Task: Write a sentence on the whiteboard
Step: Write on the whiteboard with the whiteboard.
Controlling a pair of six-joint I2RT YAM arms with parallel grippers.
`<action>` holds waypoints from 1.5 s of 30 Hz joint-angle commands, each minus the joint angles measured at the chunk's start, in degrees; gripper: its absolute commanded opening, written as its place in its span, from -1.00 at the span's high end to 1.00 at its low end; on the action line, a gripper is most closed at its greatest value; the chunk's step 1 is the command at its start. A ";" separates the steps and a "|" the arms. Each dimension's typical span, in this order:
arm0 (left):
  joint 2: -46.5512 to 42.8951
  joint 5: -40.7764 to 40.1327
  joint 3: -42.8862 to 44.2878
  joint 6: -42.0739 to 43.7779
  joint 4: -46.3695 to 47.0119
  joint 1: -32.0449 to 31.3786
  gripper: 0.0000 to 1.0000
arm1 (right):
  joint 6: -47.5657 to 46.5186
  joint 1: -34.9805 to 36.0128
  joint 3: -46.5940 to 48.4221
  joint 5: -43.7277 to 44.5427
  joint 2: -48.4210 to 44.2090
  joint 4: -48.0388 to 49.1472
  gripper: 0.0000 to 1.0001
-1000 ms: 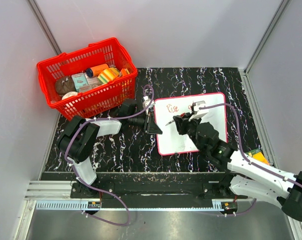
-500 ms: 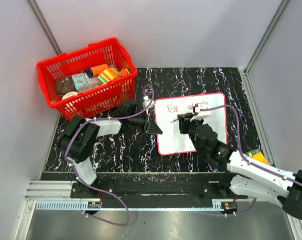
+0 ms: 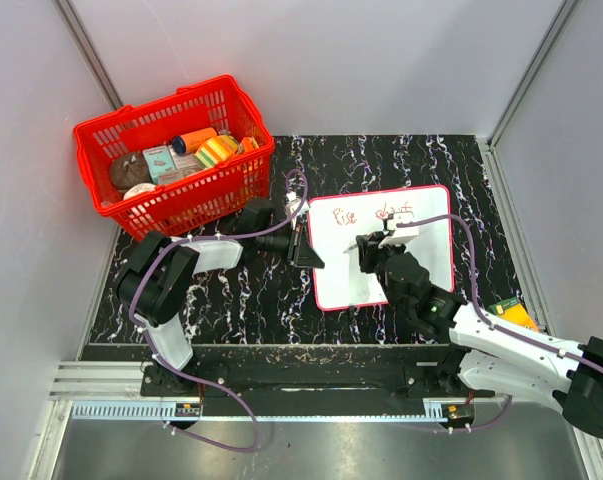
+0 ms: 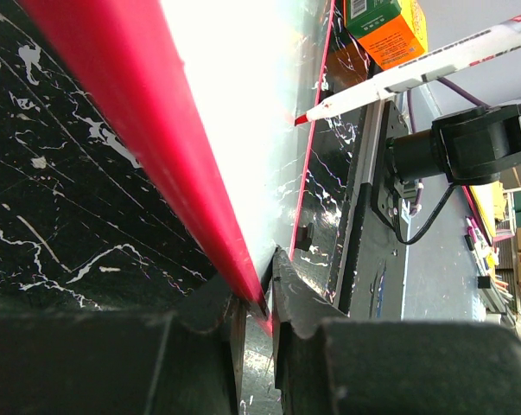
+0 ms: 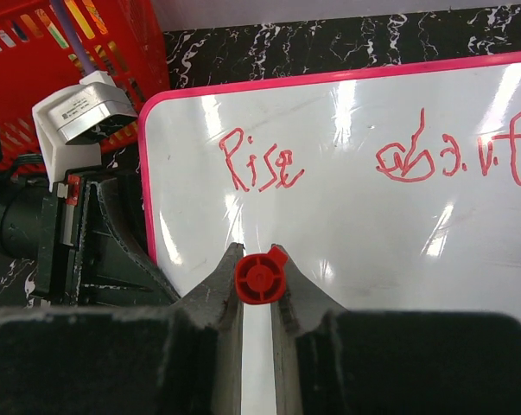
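Black marbled table (image 3: 241, 300), grey walls on three sides. Red basket (image 3: 181, 205), full of small goods, stands at the far left corner, well apart from the work. Whiteboard (image 3: 331, 272) lies right of centre, long axis across the table and slightly turned, with a thin pink rim. Left end effector (image 4: 253, 298) is closed on the board's left edge; you see the pink rim wedged between its fingers. Right end effector (image 5: 258, 278) is closed on a marker (image 4: 416, 73), its red end toward the wrist camera and its barrel slanting down at the board. For your next stroke, note that the board lies directly under and ahead of the right end effector, which is the nearer arm for writing. The tip hangs over blank white below the written line, left of centre. Whether the tip touches cannot be told. Sentence (image 5: 262, 169): thin red words in one line near the far edge, "Rise" at left, a scribble and more letters at right. Judged unfinished, with room left beneath.
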 commanded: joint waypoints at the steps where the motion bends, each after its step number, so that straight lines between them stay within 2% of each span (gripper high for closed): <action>1: 0.22 -4.21 0.08 5.79 -3.47 -1.92 1.00 | 1.19 0.40 -0.33 2.62 -0.23 1.07 1.00; 45: 0.48 -4.38 0.25 5.79 -3.47 -2.01 1.00 | 1.98 0.40 -1.82 -1.68 -2.78 -4.64 1.00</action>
